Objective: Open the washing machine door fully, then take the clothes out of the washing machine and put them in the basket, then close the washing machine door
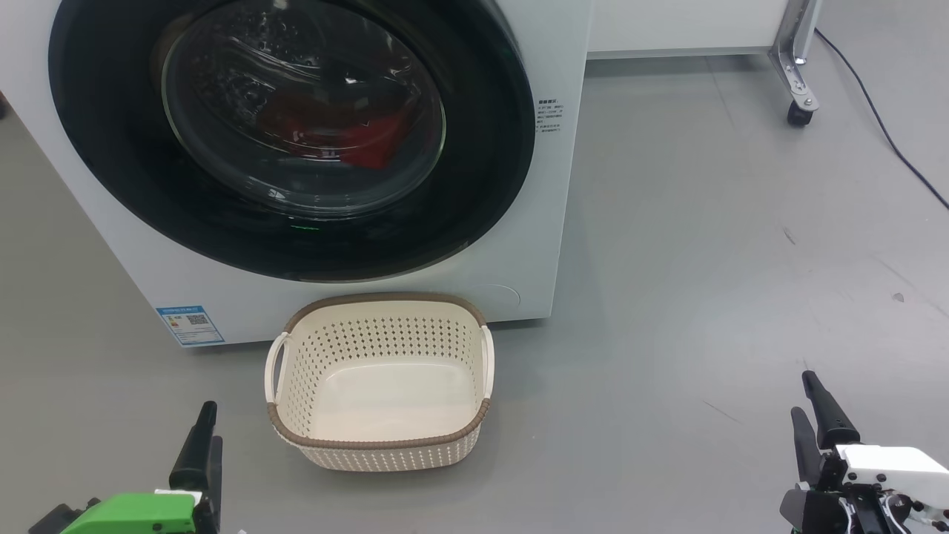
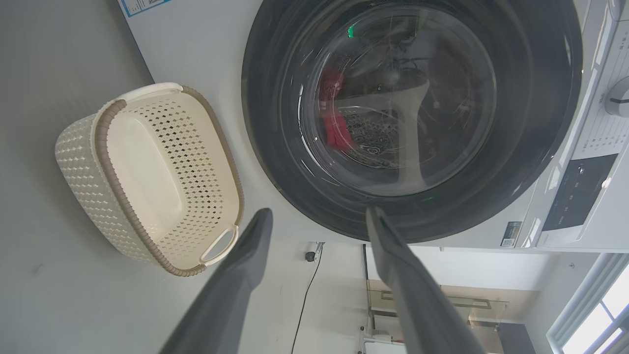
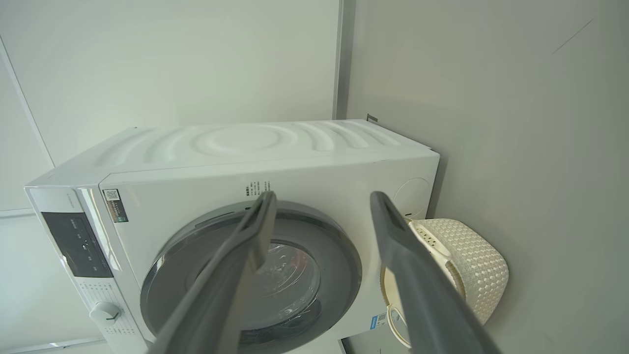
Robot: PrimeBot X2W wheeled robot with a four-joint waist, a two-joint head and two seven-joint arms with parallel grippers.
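Washing machine door [image 1: 474, 163] is shut flat against the front of the washing machine [image 1: 148, 252], its wide black rim ringing the bulging glass. Through that glass you see the clothes [image 1: 363, 141], a red heap lying low in the drum. The basket [image 1: 382, 445] stands on the grey floor [image 1: 667, 311] just in front of the machine, below the door's lower edge. Its far rim is close to the white front panel; you cannot tell whether they touch. Its two white handles face left and right. A blue label [image 1: 189, 325] sits at the machine's lower left corner.

Your left pincer [image 1: 211, 423], on its green body, hovers at the lower left of the head view. It is beside the basket and apart from it, fingers pointing up toward the machine. Its wrist view shows the two fingers spread apart and gripping nothing, aimed at the door's rim.

Your right pincer [image 1: 803, 393], on its white body, is at the lower right, well apart from the basket and the machine. Its wrist view shows its fingers likewise apart, gripping nothing, with the door and basket beyond them.

A black cable [image 1: 882, 126] runs across the floor at the upper right, beside a metal leg on a caster [image 1: 799, 111].
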